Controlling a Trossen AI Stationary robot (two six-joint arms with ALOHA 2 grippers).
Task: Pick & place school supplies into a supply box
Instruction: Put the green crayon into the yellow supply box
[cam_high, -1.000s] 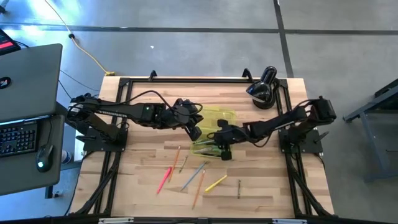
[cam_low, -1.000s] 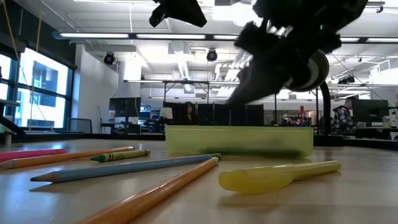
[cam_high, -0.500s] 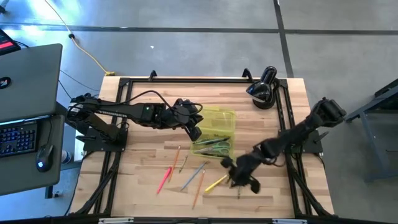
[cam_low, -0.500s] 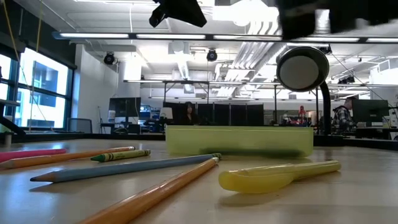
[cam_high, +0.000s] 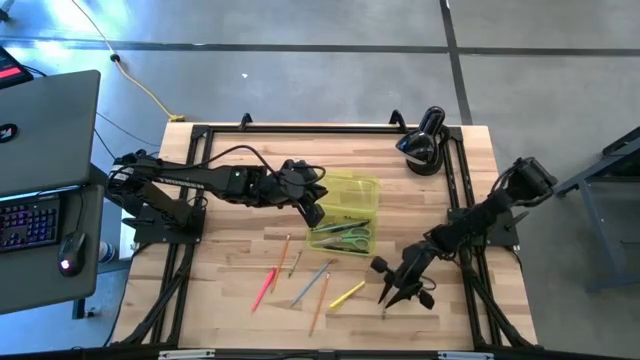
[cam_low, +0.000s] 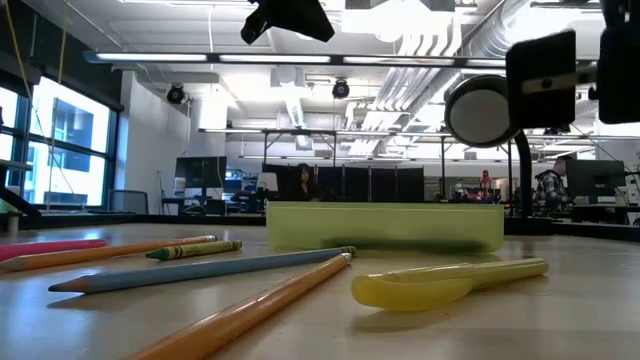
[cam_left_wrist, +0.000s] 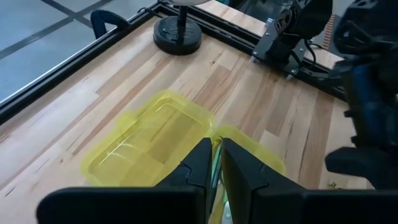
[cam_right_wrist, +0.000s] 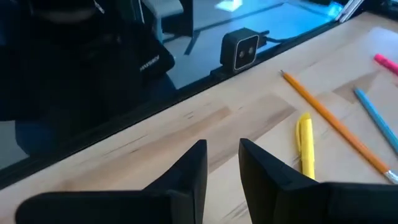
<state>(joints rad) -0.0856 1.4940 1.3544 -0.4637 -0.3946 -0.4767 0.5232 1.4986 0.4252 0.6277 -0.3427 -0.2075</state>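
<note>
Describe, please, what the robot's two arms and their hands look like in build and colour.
Both arms are black, built of slim jointed segments on black frame mounts. A black cable loops along the left arm. The left hand and right hand each end in two flat, blocky black fingers. No markings are visible on them.

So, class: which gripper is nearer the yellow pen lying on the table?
Right. The right gripper hovers just beside the yellow pen; the left gripper sits farther off, at the supply box.

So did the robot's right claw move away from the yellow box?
Yes. The right gripper has swung from the supply box toward the table's near edge, beside the yellow pen.
</note>
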